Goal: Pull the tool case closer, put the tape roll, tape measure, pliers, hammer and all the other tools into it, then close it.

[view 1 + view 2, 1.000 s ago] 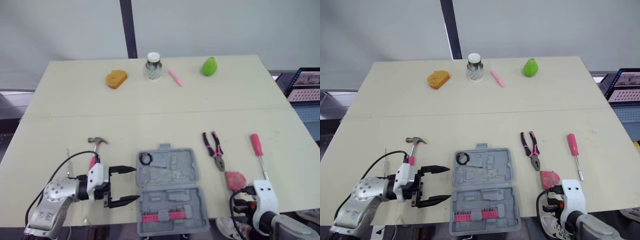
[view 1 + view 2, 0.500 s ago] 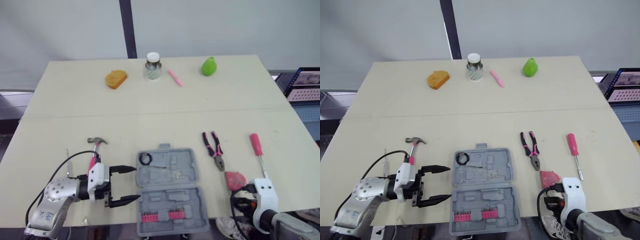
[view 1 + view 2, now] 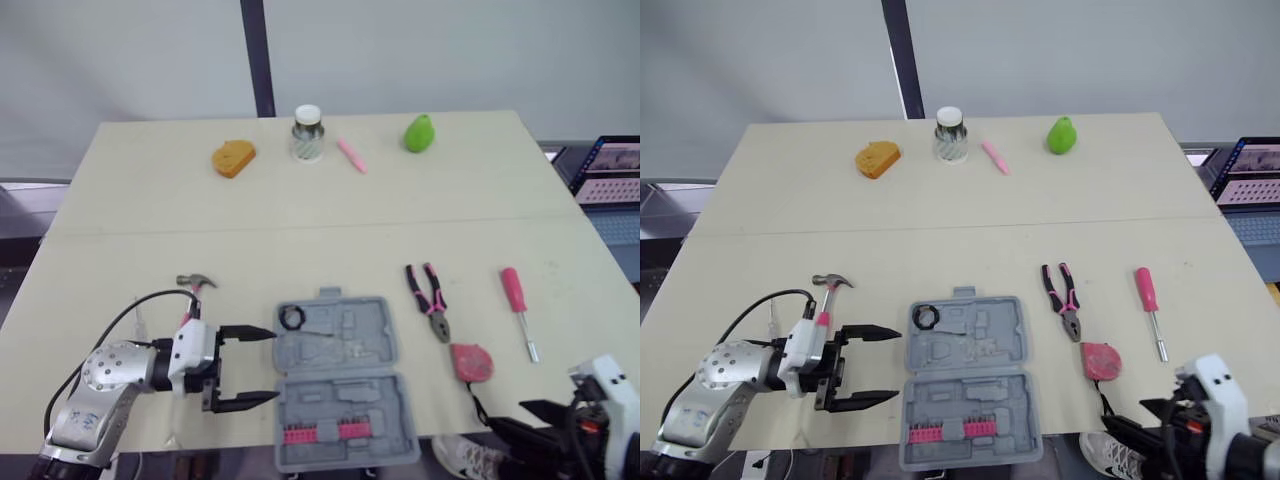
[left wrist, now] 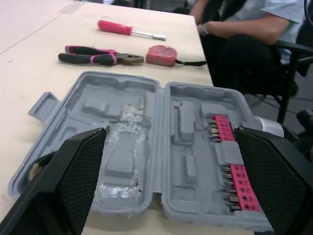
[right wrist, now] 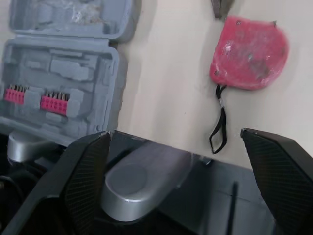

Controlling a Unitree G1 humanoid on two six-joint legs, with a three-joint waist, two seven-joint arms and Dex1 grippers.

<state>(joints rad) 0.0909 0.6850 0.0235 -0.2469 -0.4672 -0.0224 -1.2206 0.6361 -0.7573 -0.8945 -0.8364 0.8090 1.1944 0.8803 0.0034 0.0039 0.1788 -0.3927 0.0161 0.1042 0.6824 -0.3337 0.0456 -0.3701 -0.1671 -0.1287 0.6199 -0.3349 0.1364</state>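
Tools lie on the worktop (image 3: 300, 210) around the open tool case (image 3: 350, 342), which sits in the lower middle of the frame by the front edge, flat open so things can drop in; a black ring, likely the tape roll (image 3: 291, 318), lies in its top left pocket. The left fingers (image 3: 245, 331) are spread wide and hold nothing, pointing at the case's left side below the hammer (image 3: 195, 283), maybe to steady it. The right fingers (image 5: 90, 171), at the lower right, are wide apart and empty too, near the tape measure (image 3: 470, 361), pliers (image 3: 430, 300) and screwdriver (image 3: 515, 295).
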